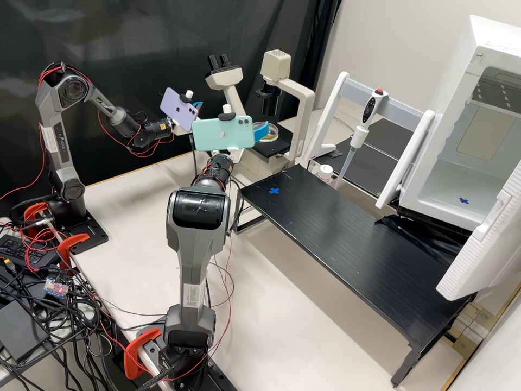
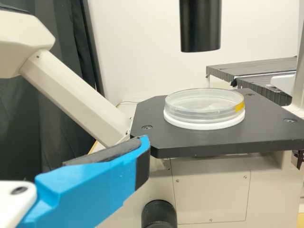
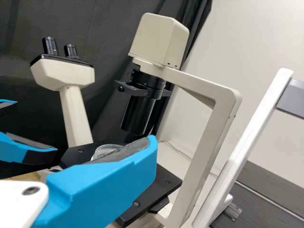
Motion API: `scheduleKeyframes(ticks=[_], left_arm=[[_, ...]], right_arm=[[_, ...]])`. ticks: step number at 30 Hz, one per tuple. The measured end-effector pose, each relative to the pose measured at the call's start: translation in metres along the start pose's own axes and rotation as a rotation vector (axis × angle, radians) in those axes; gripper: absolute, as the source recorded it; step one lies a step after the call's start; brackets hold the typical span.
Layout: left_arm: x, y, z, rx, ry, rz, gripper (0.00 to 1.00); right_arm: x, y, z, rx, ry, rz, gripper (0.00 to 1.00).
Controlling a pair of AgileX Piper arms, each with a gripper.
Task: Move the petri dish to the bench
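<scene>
The clear petri dish (image 1: 269, 132) with a yellow mark rests on the microscope's black stage (image 1: 278, 147). In the left wrist view the dish (image 2: 199, 102) sits flat over a white round base. My right gripper (image 1: 261, 132) is open beside the stage, its blue finger partly covering the dish in the high view; in the right wrist view, the right gripper (image 3: 153, 145) overlaps the dish (image 3: 106, 150). Farther left stands my left gripper (image 1: 197, 105), open and holding nothing, with the left gripper (image 2: 144, 145) short of the stage in its own view.
The black bench (image 1: 347, 239) carries a blue cross (image 1: 274, 190). Behind it stand a pipette (image 1: 363, 127) on a white rack and an open white cabinet (image 1: 450, 179). The microscope's lamp arm (image 1: 305, 103) and black condenser (image 2: 200, 26) rise close around the stage.
</scene>
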Motion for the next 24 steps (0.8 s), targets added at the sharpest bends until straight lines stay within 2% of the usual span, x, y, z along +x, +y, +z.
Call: scheduleKeyframes(ticks=[4, 9, 15, 21, 24], left_arm=[[0.000, 0.000, 0.000, 0.000, 0.000, 0.000, 1.00], [0.000, 0.000, 0.000, 0.000, 0.000, 0.000, 1.00], [0.000, 0.000, 0.000, 0.000, 0.000, 0.000, 1.00], [0.000, 0.000, 0.000, 0.000, 0.000, 0.000, 1.00], [0.000, 0.000, 0.000, 0.000, 0.000, 0.000, 1.00]], right_arm=[[0.018, -0.002, -0.002, 0.004, -0.020, -0.018, 1.00], [0.050, -0.011, -0.006, 0.049, -0.045, -0.084, 1.00], [0.085, -0.022, -0.003, 0.035, -0.086, -0.159, 1.00], [0.103, -0.020, 0.002, 0.054, -0.122, -0.170, 1.00], [0.117, -0.019, 0.005, 0.046, -0.138, -0.170, 1.00]])
